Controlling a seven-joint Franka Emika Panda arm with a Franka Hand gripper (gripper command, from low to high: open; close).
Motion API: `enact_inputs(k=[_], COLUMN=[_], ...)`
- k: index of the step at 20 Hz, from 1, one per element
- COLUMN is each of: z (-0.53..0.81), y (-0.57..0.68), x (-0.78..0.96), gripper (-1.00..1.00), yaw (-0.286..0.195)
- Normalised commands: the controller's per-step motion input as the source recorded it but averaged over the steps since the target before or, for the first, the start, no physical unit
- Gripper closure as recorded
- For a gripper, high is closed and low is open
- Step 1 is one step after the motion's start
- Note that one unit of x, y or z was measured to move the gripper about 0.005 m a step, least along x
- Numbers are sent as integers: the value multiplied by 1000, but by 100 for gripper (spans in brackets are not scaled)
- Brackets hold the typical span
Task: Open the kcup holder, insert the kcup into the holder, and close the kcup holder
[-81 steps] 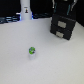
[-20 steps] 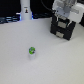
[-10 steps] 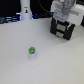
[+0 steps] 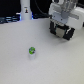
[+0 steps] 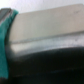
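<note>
The kcup holder [image 4: 63, 34] is a black boxy unit at the back on the exterior view's right, mostly hidden behind my gripper [image 4: 62, 31]. The gripper hangs right over its front, fingers down; whether it is open or shut does not show. The wrist view is blurred and shows a grey top surface of the holder [image 5: 50, 27] with a dark front below it and a teal finger [image 5: 6, 35] at the edge. The kcup [image 4: 32, 50], a small pod with a green top, stands alone on the white table [image 4: 20, 65], well away from the gripper.
A white bottle-like object [image 4: 25, 9] stands at the back on the exterior view's left. A dark band with blue shapes [image 4: 10, 19] runs along the table's far edge.
The arm has come into view from above and lowered onto the front of the kcup holder. The kcup has not moved.
</note>
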Motion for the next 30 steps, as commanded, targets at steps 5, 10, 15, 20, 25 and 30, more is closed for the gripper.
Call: enact_inputs(k=[5,10,15,20,25,30], z=[158,156,161,159,215,262], y=[-331,-339,-341,-386,-248,-52], x=[931,931,933,905,772,382], gripper=[100,100,100,100,100,-100], yaw=[-85,-80,-73,-78,-79,-110])
